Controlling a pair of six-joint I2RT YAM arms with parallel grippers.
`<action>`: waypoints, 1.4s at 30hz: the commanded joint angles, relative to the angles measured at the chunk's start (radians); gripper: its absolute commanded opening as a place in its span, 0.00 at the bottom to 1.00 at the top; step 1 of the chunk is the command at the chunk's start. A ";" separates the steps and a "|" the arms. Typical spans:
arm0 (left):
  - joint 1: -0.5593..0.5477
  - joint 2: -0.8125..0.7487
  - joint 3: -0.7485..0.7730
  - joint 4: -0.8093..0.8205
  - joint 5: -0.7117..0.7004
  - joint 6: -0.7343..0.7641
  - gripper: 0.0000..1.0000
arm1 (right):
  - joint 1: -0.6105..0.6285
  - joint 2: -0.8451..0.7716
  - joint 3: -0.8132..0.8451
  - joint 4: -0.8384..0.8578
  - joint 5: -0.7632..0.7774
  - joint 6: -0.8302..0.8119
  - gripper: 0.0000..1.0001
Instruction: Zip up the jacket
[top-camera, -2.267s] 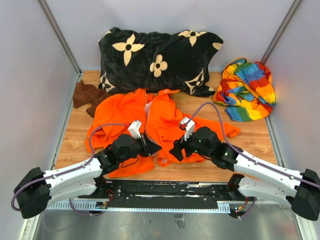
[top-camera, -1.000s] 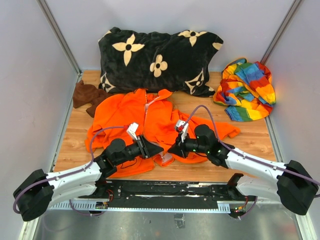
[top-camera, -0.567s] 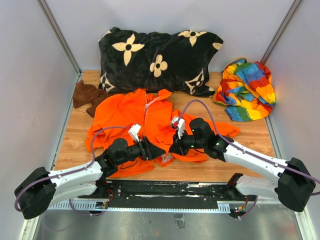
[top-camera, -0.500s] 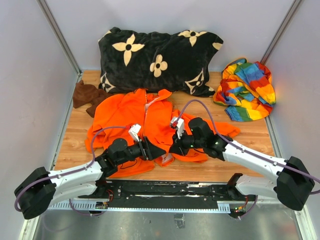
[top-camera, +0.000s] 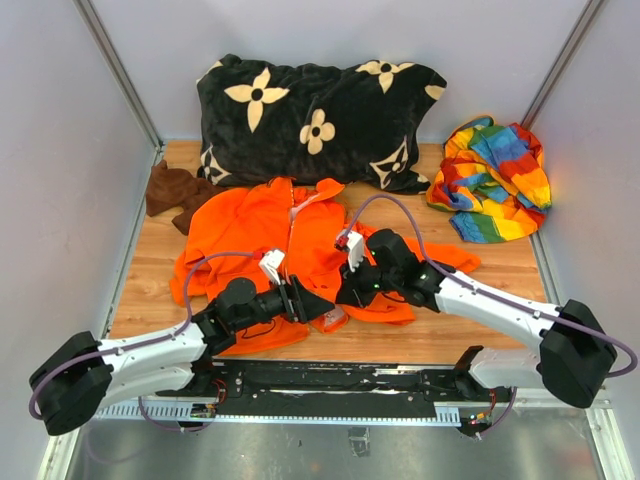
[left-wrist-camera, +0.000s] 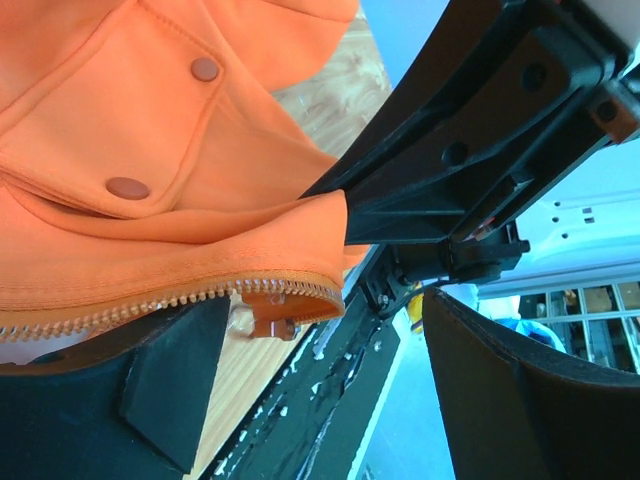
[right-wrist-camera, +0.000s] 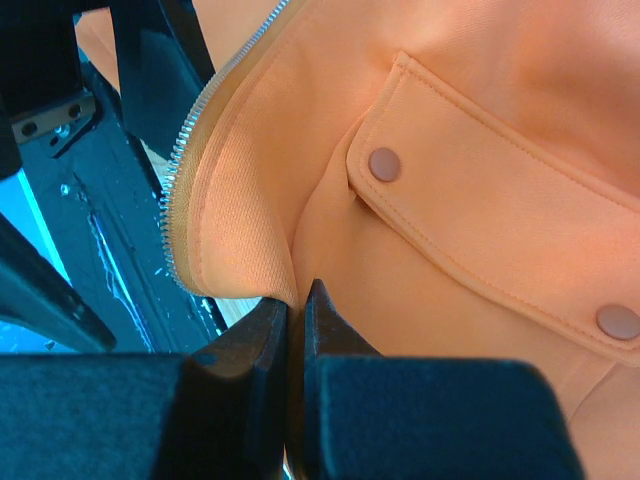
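Pinching the hem of the jacket (top-camera: 262, 222), spread on the table (top-camera: 500, 330), right gripper (top-camera: 345, 294) is clamped on fabric. Left gripper (top-camera: 320, 305) gapes wide; zipper (left-wrist-camera: 150, 306) foot lies just ahead between its fingers, teeth running toward the collar.

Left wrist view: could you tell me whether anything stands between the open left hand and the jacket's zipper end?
Nothing visible does: the zipper end of the jacket lies bare inside the open left hand. The right hand, shut on the hem, sits beside it, not in front.
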 joint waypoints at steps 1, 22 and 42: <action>-0.022 0.018 0.024 0.036 -0.071 0.053 0.80 | -0.009 0.021 0.048 -0.022 0.017 0.052 0.01; -0.028 0.080 0.092 -0.045 -0.197 0.106 0.15 | -0.055 0.018 0.049 -0.046 0.003 0.048 0.07; 0.151 0.110 0.107 0.022 0.152 -0.091 0.00 | -0.026 -0.382 -0.174 0.189 -0.041 0.031 0.58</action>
